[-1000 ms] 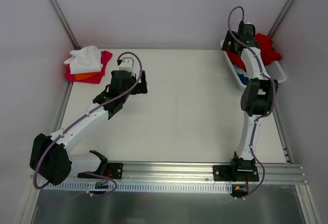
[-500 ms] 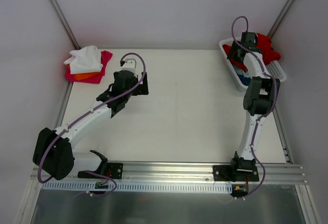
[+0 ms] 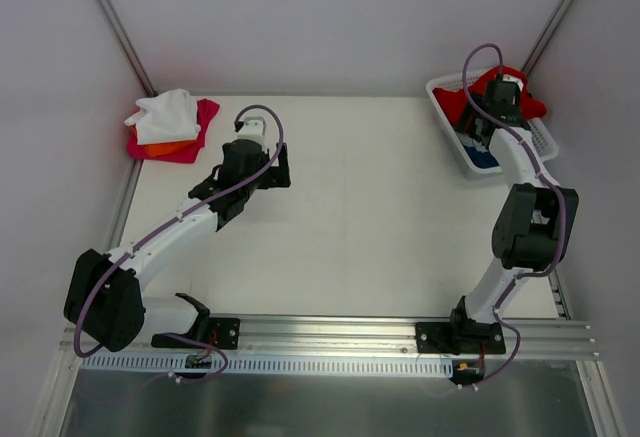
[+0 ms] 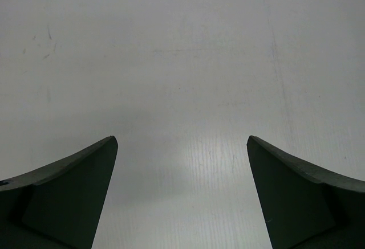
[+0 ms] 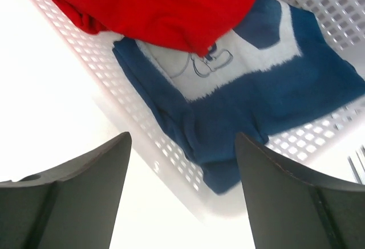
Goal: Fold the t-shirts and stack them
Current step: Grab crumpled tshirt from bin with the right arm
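Observation:
A navy blue t-shirt (image 5: 274, 106) with a white chest print (image 5: 228, 66) lies in the white lattice basket (image 5: 74, 49), a red t-shirt (image 5: 171, 4) partly over it. My right gripper (image 5: 182, 141) hovers open just above the blue shirt's near edge and the basket rim, holding nothing. From above, this gripper (image 3: 481, 129) sits inside the basket (image 3: 450, 152) beside the red t-shirt (image 3: 527, 97) and blue t-shirt (image 3: 488, 158). White (image 3: 165, 112), orange (image 3: 165, 144) and magenta (image 3: 198, 137) t-shirts are piled at the far left. My left gripper (image 3: 250, 177) is open over bare table (image 4: 182, 61).
The basket stands at the table's far right corner, close to the right wall and a metal frame post (image 3: 555, 17). The shirt pile lies by the left wall. My right arm's elbow (image 3: 535, 227) juts toward the right edge.
My right gripper has moved right and deeper over the basket, its elbow swinging out to the right. The left arm shifted slightly, then held still.

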